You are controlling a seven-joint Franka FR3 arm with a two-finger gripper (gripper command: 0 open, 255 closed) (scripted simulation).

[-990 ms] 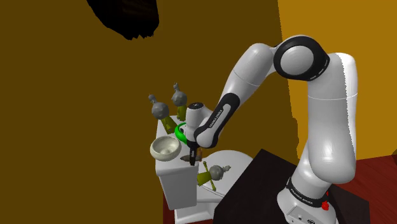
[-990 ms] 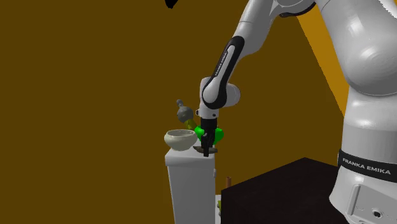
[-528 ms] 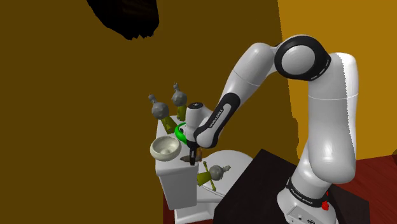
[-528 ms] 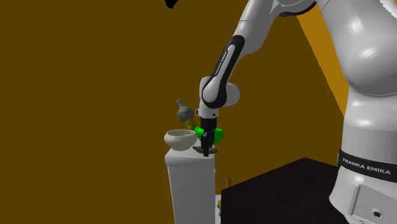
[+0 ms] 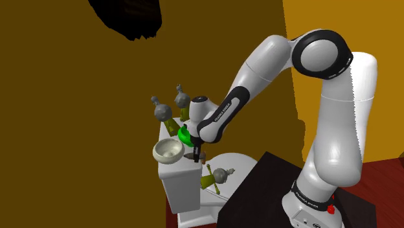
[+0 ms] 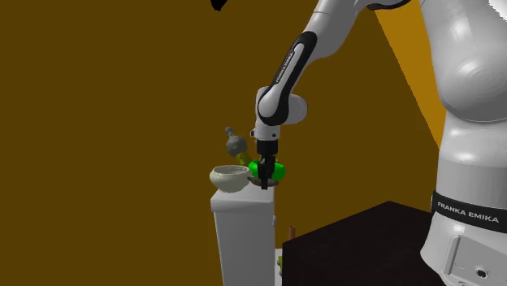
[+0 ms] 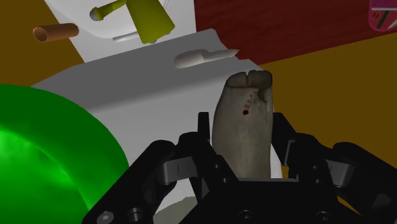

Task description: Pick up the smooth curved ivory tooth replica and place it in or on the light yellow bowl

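Nearest to me, in the wrist view, the tool [image 7: 242, 127] is clamped on the tooth replica [image 7: 245, 95], with its 2 black fingers [image 7: 203, 137] pressed against either flank. The tooth is a dull grey-tan piece whose notched end points away from the tool. A bright green object [image 7: 44, 159] bulges just beside the tool, and the white counter [image 7: 127, 89] lies behind both. In the second exterior view the tool [image 6: 262, 180] hangs at the frame's centre, pointing straight down, and the tooth [image 6: 262, 184] at its tip looks just clear of the counter [image 6: 244, 236] top. The cream bowl [image 6: 231, 176] stands on that same top, just to the frame's left of the tool and apart from the tooth. In the shoulder view, 2 round-stoppered bottles [image 5: 160, 111] stand behind the bowl [image 5: 168, 151], left of centre, one near upright and the other leaning to the left. A 3rd bottle [image 5: 217, 176] lies on a lower rounded white surface [image 5: 236, 162] at the frame's lower middle. A dark brown wall [image 5: 78, 116] closes off everything beyond.
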